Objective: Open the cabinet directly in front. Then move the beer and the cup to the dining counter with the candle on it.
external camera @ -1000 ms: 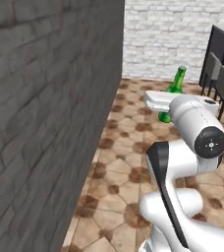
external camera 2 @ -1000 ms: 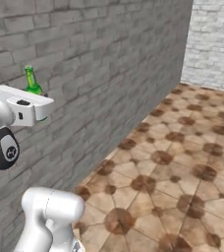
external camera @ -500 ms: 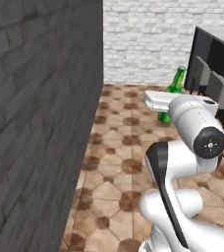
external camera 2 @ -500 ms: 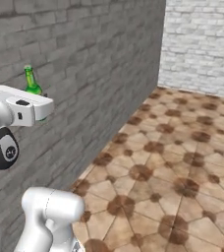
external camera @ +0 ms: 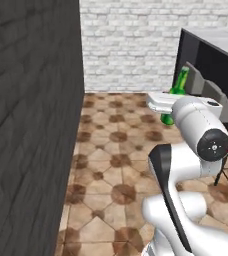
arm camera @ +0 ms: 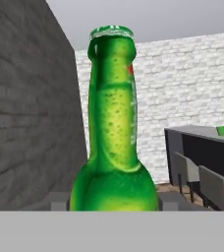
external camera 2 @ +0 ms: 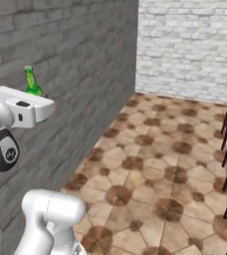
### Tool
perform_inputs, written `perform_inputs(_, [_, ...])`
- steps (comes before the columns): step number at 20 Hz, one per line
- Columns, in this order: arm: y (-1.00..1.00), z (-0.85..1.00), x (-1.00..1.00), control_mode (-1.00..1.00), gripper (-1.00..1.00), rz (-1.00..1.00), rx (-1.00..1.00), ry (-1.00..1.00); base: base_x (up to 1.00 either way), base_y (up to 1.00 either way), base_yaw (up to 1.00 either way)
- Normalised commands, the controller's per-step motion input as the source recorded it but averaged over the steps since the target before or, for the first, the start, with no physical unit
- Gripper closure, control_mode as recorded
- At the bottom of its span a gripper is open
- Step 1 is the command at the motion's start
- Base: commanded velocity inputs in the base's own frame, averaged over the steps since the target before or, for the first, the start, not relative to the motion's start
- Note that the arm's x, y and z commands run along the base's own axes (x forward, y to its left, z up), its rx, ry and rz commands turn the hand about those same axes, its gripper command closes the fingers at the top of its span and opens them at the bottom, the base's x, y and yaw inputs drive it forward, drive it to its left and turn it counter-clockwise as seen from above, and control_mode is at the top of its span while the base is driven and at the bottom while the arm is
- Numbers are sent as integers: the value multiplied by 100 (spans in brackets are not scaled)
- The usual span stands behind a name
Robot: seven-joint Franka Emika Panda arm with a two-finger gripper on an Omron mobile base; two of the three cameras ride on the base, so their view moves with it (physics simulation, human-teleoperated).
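Gripping the beer (arm camera: pixel 113 128) by its body, your gripper (external camera: pixel 167 104) carries the glossy, pebbled green glass bottle upright above the patterned tile floor (external camera: pixel 117 150). You see rough grey brick wall (external camera 2: pixel 75 74) on one side; ahead, the cup (arm camera: pixel 220 130) stands near the far end of the smooth pale counter (arm camera: pixel 202 134), stools (arm camera: pixel 213 186) alongside.

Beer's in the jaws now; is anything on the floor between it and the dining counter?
Nothing visible blocks the way. The beer rides upright in the gripper, open tiled floor lies ahead, and grey stools line the near side of the dining counter, where the cup already stands.
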Motion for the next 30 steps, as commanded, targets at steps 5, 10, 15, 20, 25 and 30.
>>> perform_inputs(5, [0, 0, 0, 100, 100, 0, 0, 0, 100, 9, -21])
perform_inputs(10, [0, 0, 0, 100, 100, 0, 0, 0, 100, 15, -17])
perform_inputs(15, [0, 0, 0, 100, 100, 0, 0, 0, 100, 29, -13])
perform_inputs(20, [0, 0, 0, 100, 100, 0, 0, 0, 100, 27, -10])
perform_inputs(25, [0, 0, 0, 100, 100, 0, 0, 0, 100, 22, -10])
perform_inputs(30, [0, 0, 0, 100, 100, 0, 0, 0, 100, 20, -11])
